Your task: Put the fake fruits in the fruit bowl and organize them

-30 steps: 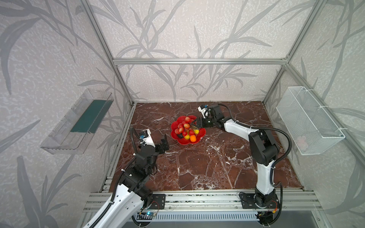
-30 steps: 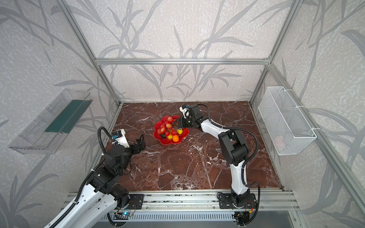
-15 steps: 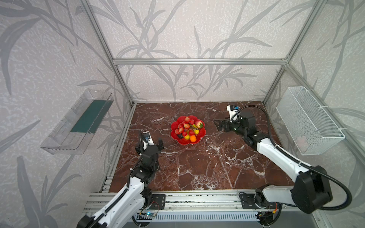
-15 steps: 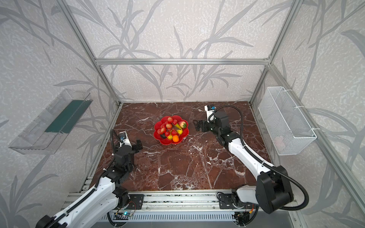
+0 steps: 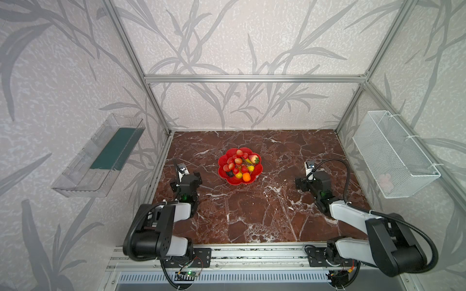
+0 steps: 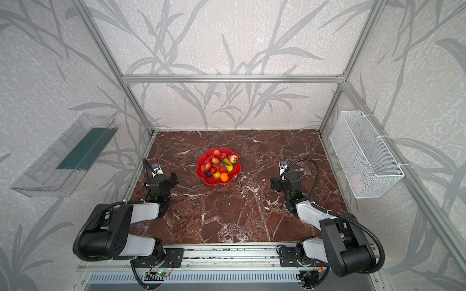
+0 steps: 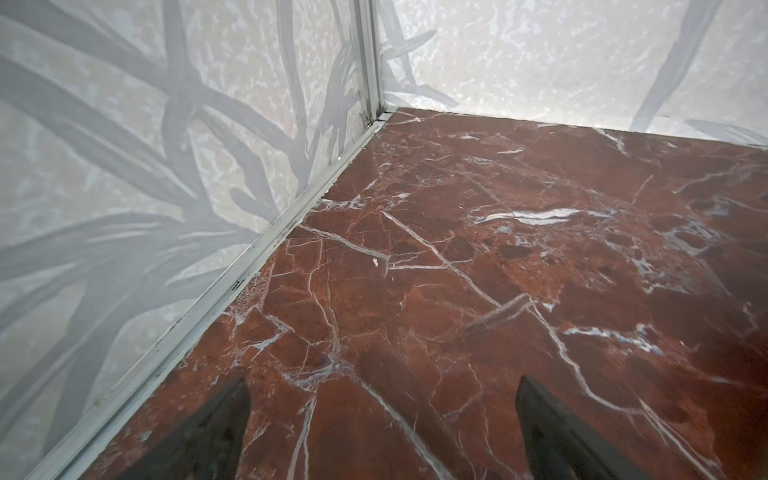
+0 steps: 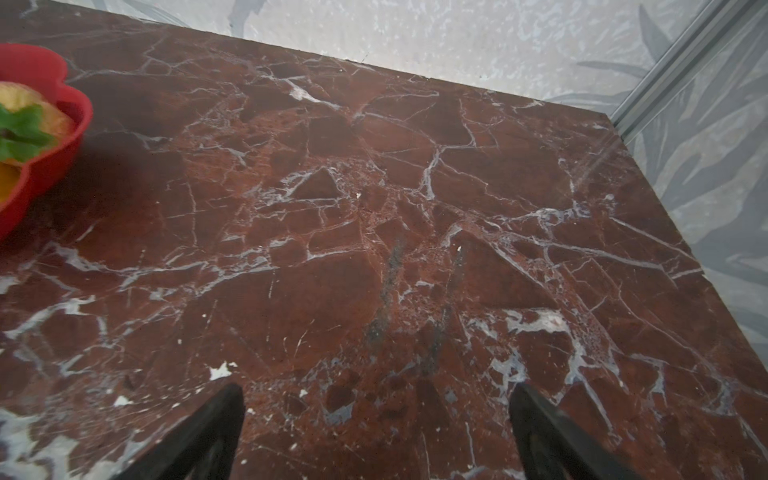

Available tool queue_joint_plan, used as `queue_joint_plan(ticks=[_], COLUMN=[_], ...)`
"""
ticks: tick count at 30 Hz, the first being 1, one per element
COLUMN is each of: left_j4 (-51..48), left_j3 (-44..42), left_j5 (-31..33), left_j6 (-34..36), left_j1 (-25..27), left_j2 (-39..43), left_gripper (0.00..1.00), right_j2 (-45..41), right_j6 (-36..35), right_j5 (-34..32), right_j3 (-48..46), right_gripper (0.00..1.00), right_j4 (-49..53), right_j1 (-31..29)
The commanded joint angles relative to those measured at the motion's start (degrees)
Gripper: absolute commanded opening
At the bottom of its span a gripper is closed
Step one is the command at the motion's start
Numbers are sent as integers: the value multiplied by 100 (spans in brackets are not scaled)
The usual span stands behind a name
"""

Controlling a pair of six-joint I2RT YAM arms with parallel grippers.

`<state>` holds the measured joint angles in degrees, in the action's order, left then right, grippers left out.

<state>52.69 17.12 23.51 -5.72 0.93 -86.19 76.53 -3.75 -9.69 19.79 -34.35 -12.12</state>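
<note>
Arms withdrawn, left tool [image 7: 383, 381] and right tool [image 8: 377, 385] wide, red scalloped fruit bowl [image 5: 230, 181] holding fake fruits [image 5: 240, 165]

My right end effector [image 8: 376, 401] hangs over the red-brown, white-veined marble worktop [image 8: 374, 208], its black fingers [image 8: 216, 419] spread wide with nothing between them. Partly cut off at the view's edge, I see the glossy red scalloped plastic fruit bowl [image 8: 79, 112] holding a pale plastic fruit [image 8: 25, 97] with green leaves.

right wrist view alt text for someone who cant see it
The right gripper hangs open and empty above the red-brown marble table. The scalloped red fruit bowl, holding fake fruits, just shows at the frame's edge, apart from the gripper.
</note>
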Motion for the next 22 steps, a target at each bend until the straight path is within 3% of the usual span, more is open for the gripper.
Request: queue_joint_plan(ticks=[1, 2, 3, 5, 6, 8, 11, 14, 22], left_j4=[671, -144, -207, 702, 388, -174, 609, 163, 338], left_j3=[120, 306, 356, 253, 307, 438, 260, 367, 340], left_j5=[-538, -575, -559, -715, -729, -700, -776, -871, -946], left_j6=[39, -73, -92, 206, 110, 20, 196, 187, 258], left_j1=[-98, -140, -164, -160, -164, -170, -164, -159, -177], left_j2=[-253, -4, -65, -454, -322, -162, -415, -282, -348], left_gripper=[99, 99, 99, 99, 99, 99, 99, 99, 99], right_j2=[461, 615, 726, 1210, 1515, 1283, 1397, 1383, 1460], right_j6=[-208, -110, -26, 24, -66, -93, -142, -85, -95], right_j5=[-34, 241, 356, 639, 729, 794, 897, 745, 739], right_j3=[-128, -97, -29, -37, -106, -157, -91, -149, -87], right_gripper=[99, 99, 99, 99, 99, 99, 99, 99, 99], right_j4=[-1857, -2043, -1922, -2187, -2887, -2512, -2586, -2658, -2702], right_j1=[284, 427, 506, 604, 595, 593, 588, 594, 588])
